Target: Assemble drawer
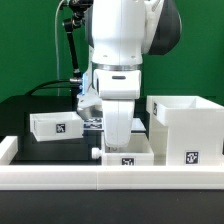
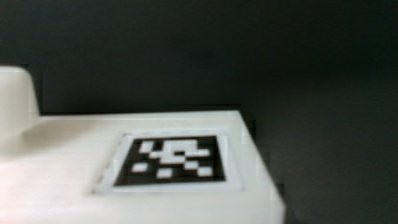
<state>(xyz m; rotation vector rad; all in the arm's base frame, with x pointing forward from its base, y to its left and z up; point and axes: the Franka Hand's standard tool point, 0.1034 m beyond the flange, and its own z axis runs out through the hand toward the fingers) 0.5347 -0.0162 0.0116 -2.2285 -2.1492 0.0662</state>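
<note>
Reaching arm: the white arm (image 1: pixel 118 40) drops straight down at centre stage, right over the middle box, behind the border rail.
Hand: the hand (image 1: pixel 119 138) sits low on top of the middle box, and its fingers are lost behind the wrist body, so I cannot tell whether they are spread, pressed together or pinching anything.
Middle box: the middle box (image 1: pixel 127 158), small and white, stands directly under the hand, with its tag facing the near side, tight against the border rail.
Left box: the left box (image 1: pixel 58 124), small and open-topped, stands alone on the worktop to the exterior view's left, a tag on its near wall, well apart from the hand.
Large case: the large case (image 1: pixel 185 125), tall and open at the top, stands at the exterior view's right, just beside the middle box, with a tag low on its near face.
Border rail: the border rail (image 1: pixel 60 176), low and white, runs across the near side in front of all three parts.
Marker board: the marker board (image 1: pixel 90 121) lies flat, a strip of tags peeking out between the left box and the arm.
Wrist view: blurred, and up close, a white surface carries a black-and-white tag (image 2: pixel 175 160), dark worktop beyond it; which part it belongs to I cannot tell for sure.
</note>
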